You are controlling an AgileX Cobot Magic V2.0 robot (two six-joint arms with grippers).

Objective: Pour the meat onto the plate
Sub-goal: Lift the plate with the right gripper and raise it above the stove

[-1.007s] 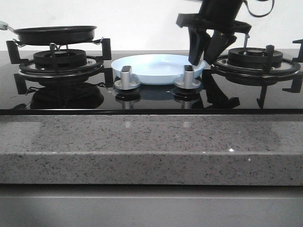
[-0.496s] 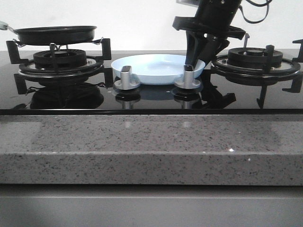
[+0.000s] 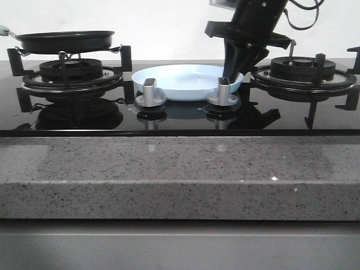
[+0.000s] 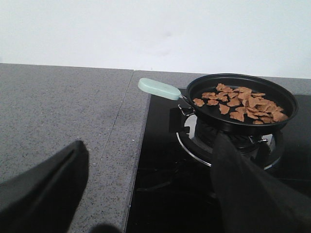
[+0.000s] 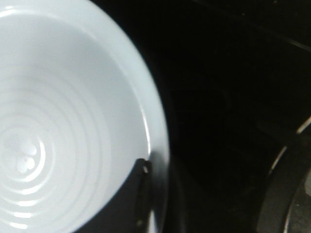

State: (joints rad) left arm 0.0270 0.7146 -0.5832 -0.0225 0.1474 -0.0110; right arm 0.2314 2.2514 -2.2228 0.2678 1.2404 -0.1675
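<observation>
The pale-blue plate lies between the two burners with nothing on it. My right gripper stands on its right rim, one finger inside the plate and the other outside, the jaws closed on the rim. The meat, small reddish-brown pieces, lies in the black frying pan on the left burner. In the front view the pan hides the meat. My left gripper is open and empty, over the counter edge short of the pan's pale-green handle.
Two metal knobs stand just in front of the plate. The right burner grate is close beside my right gripper. A speckled granite counter borders the black glass hob at the front and left.
My right gripper has come down and shifted slightly left onto the plate's right rim, and its fingers have closed from wide apart to nearly together. Pan and plate have not moved.
</observation>
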